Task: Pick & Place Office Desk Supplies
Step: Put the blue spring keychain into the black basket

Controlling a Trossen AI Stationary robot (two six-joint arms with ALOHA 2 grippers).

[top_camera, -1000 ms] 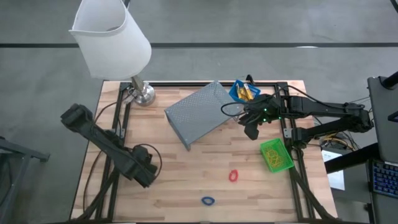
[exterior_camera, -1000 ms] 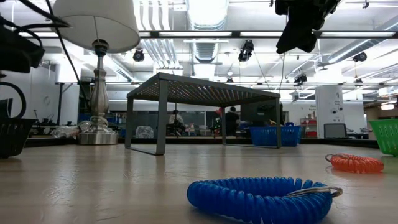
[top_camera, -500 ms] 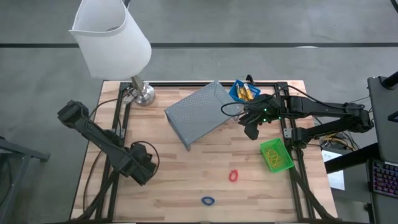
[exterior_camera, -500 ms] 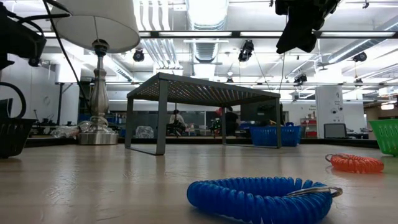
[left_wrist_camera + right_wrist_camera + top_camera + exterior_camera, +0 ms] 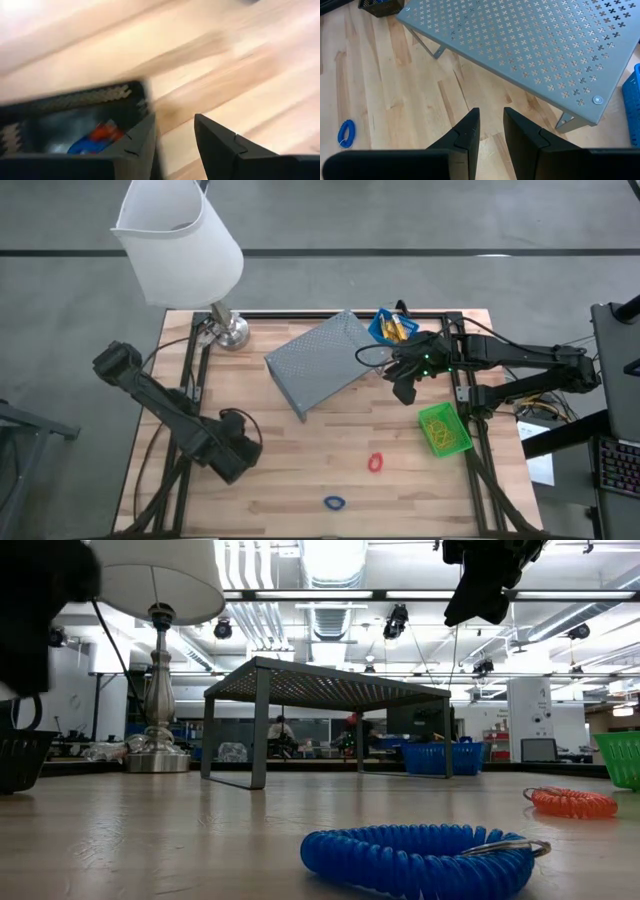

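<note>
Two coil loops (image 5: 420, 857) on wood table (image 5: 300, 470); workshop behind.

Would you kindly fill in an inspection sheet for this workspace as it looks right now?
Surface: wooden table, bare boards between the items.
Job's things: red loop and blue loop lie loose near the front; green bin at the right edge; blue bin at the back holds yellow pieces; black bin holds red and blue items.
Clutter: grey perforated metal stand; lamp at the back left corner.
Grippers: left gripper open beside the black bin, empty; right gripper above the table by the stand, jaws slightly apart, empty.
Cables: along both arms and at the right.
Surroundings: lab room behind, people far off.
</note>
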